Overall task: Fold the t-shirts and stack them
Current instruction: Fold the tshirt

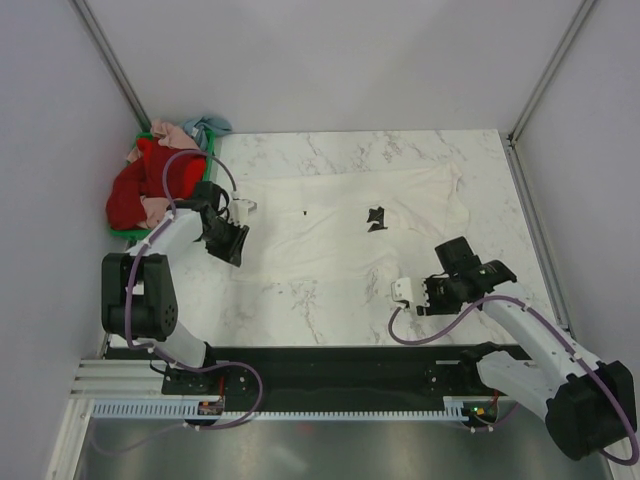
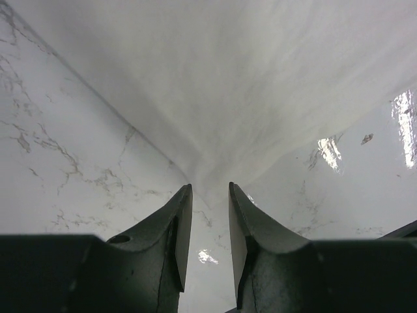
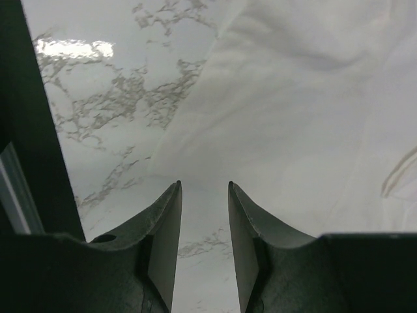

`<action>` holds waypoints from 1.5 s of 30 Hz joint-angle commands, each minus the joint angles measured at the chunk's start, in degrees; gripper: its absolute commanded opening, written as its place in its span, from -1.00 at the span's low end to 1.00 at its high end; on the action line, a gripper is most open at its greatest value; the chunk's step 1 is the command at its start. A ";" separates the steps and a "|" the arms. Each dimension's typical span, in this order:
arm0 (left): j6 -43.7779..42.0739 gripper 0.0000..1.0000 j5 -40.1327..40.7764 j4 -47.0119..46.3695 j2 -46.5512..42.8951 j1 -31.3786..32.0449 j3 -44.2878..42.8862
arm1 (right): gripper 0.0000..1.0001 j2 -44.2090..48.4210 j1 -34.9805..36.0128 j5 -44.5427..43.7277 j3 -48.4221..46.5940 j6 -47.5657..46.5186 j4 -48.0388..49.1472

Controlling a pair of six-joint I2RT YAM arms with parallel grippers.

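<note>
A cream-white t-shirt lies spread flat on the marble table, its small black print facing up. My left gripper sits at the shirt's left edge. In the left wrist view its fingers stand open just short of a corner of the white cloth, with bare marble between them. My right gripper is at the shirt's lower right. It is open too, the cloth edge lying just ahead of its tips. Red, pink and pale blue t-shirts are heaped at the far left.
The heap of shirts fills a green crate at the table's left edge. Grey walls and slanted metal posts close in the sides. The arms' base rail runs along the near edge.
</note>
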State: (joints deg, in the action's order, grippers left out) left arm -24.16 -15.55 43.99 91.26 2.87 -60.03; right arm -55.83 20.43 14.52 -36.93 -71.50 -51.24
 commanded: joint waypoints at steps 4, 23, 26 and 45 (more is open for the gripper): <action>-0.09 -0.28 3.51 -0.48 -2.41 -0.67 -1.40 | -0.15 -2.52 0.23 4.63 0.28 -5.75 -7.38; 0.70 -0.28 3.95 0.13 1.55 -1.20 -5.54 | -0.11 -5.07 0.23 2.26 6.16 -4.08 0.17; 0.70 -0.27 4.21 0.05 1.02 -1.29 -4.83 | -0.11 -5.69 0.23 1.82 6.34 -2.94 1.84; 2.45 -0.14 1.23 2.76 -4.68 -2.79 1.57 | -1.00 -8.15 0.23 -1.25 5.20 1.97 4.40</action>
State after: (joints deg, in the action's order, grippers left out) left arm -23.79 -12.34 44.84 90.04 0.80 -60.31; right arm -64.20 20.51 14.20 -30.50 -71.72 -47.77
